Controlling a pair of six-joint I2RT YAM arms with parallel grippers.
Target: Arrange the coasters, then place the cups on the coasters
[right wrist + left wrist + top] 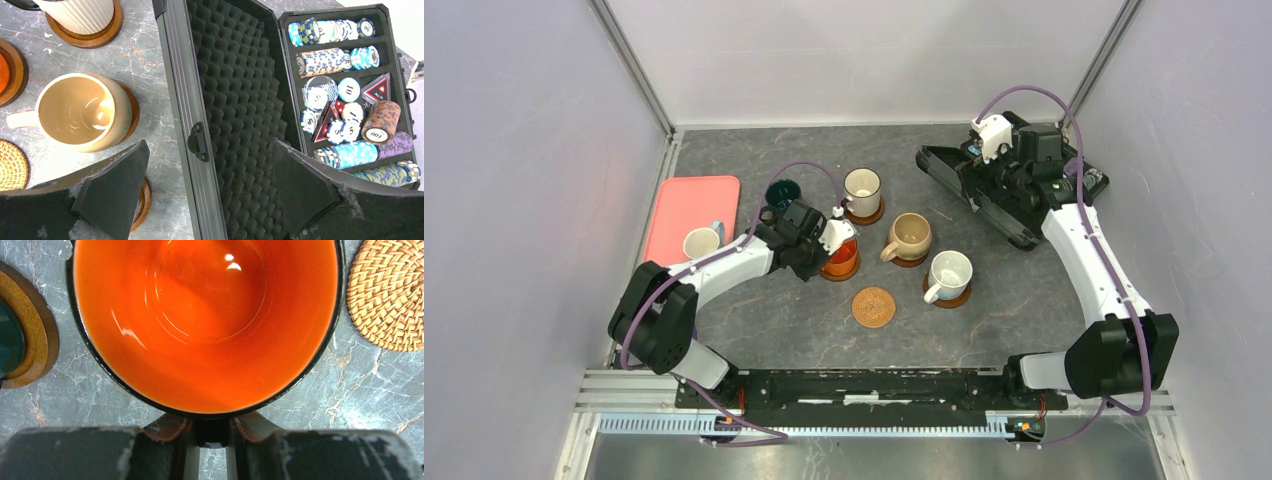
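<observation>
One jerky release by the left fingers [167, 432], clamped on the orange ceramic mug [205, 325], could topple it; right fingers [115, 185] gape open.

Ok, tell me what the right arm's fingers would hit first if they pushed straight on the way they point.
The foam-lined lid of the open chip case, lying right between the open fingers; how far off it lies is unclear.

And here's the dark grey marbled table [1024, 310], boxed in by plain pale walls [864, 50] on its left, back and right, metal posts [636, 68] rising at its far corners, soft even light overhead.
</observation>
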